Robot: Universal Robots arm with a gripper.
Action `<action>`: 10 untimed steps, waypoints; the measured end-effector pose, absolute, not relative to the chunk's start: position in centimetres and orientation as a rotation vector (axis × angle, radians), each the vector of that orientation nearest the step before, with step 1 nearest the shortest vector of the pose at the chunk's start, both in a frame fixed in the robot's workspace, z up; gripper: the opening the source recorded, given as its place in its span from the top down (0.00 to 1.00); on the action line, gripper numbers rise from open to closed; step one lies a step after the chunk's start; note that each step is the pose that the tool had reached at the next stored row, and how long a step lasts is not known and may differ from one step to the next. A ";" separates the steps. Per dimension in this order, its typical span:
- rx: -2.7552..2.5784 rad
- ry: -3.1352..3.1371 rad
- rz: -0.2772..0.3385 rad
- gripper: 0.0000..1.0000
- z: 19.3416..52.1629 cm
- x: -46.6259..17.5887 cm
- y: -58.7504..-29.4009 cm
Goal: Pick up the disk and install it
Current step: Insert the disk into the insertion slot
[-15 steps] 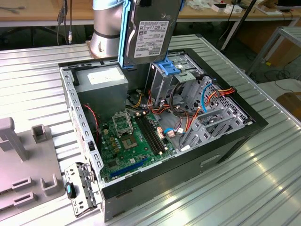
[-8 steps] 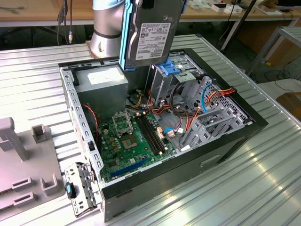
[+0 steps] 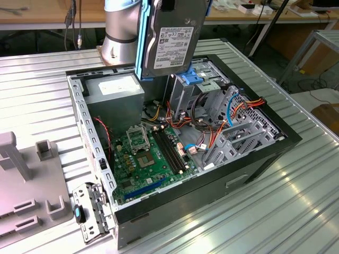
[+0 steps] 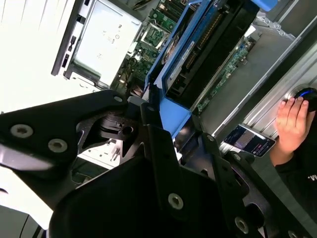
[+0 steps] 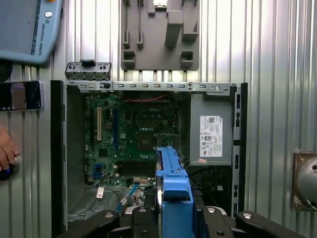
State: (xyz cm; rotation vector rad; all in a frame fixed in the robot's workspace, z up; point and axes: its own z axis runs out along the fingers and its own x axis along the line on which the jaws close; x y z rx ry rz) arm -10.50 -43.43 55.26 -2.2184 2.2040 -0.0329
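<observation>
The disk (image 3: 172,39), a grey metal drive with a white label and blue rails, hangs upright over the back of the open computer case (image 3: 275,143). It sits well above the case. In both wrist views my gripper (image 5: 173,214) is shut on it, the black fingers (image 4: 153,116) pressing on the blue carrier (image 4: 173,116). In the first wrist view the disk (image 5: 172,188) appears edge-on, above the motherboard (image 5: 133,134).
Inside the case are a grey power supply (image 3: 114,90), the motherboard (image 3: 143,153), bundles of cables (image 3: 233,114) and a blue bracket (image 3: 193,78) on the cage. A grey fixture (image 3: 26,180) stands at the exterior view's left. A person's hand (image 4: 292,124), a phone (image 4: 247,141) and a pendant (image 5: 29,25) lie beside the case.
</observation>
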 end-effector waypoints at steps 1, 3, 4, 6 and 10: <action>-2.218 2.204 -0.033 0.63 55.3 -10.5 -43.5; -2.219 2.204 -0.033 0.63 55.3 -10.5 -43.6; -2.219 2.204 -0.034 0.63 55.3 -10.5 -43.6; -2.219 2.204 -0.034 0.63 55.3 -10.5 -43.7; -2.219 2.205 -0.035 0.63 55.3 -10.5 -43.9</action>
